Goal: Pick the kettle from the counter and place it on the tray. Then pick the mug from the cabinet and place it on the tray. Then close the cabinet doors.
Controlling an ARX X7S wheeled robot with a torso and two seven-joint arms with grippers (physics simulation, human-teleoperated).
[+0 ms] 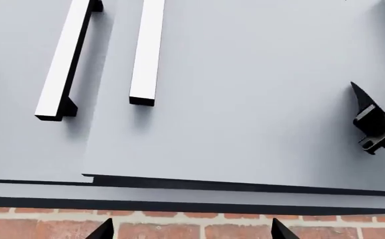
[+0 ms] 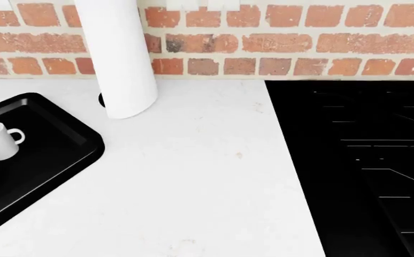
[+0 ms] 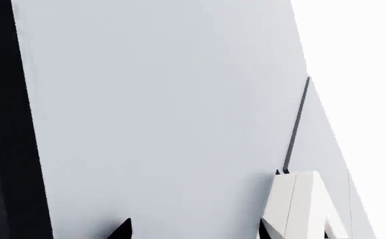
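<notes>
I'd close the doors with flat pushes rather than grabs: press the left fingers squarely on the panel beside the handles, well off the seam, and push slowly until both faces sit flush (at the lower edge below the handles one door looks to stand a little proud of the other). The left fingers are spread wide with nothing between them. The right fingers are also wide and empty, close to a door face with a handle just beside one tip. I cannot tell whether either pair touches the panel. Below the handles runs the brick. Lower down, the mug stands upright on the tray, on the counter. The kettle is out of view.
</notes>
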